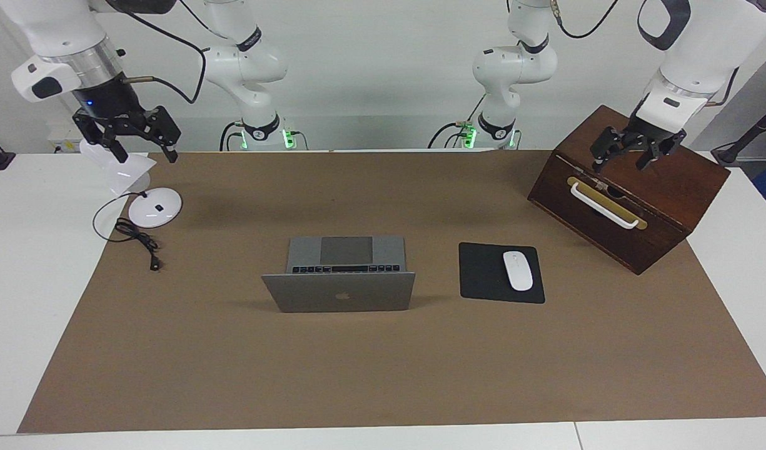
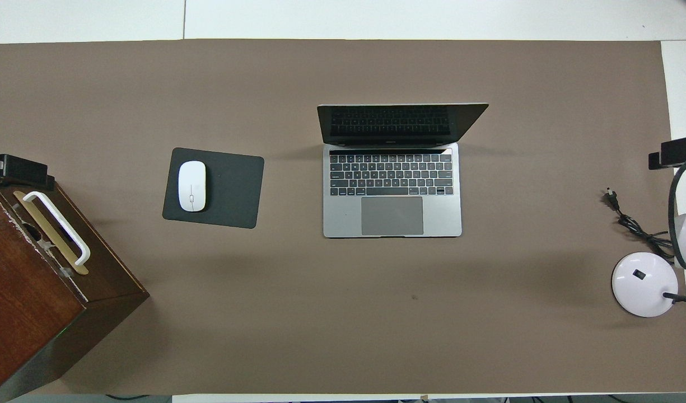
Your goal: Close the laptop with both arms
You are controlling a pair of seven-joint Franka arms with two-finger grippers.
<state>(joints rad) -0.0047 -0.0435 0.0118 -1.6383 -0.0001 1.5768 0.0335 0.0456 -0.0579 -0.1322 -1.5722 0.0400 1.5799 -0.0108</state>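
Note:
The silver-grey laptop point(image 1: 339, 292) point(image 2: 392, 187) stands open in the middle of the brown mat, its lid upright and its dark screen and keyboard facing the robots. My left gripper point(image 1: 621, 160) hangs open over the wooden box at the left arm's end of the table, well away from the laptop. Over the white lamp at the right arm's end, my right gripper point(image 1: 142, 147) is raised and open too. Neither gripper holds or touches anything.
A black mouse pad point(image 2: 231, 187) with a white mouse point(image 2: 191, 186) lies beside the laptop toward the left arm's end. The wooden box point(image 1: 633, 194) has a white handle. A white desk lamp point(image 1: 154, 207) and its black cable point(image 1: 136, 240) sit at the right arm's end.

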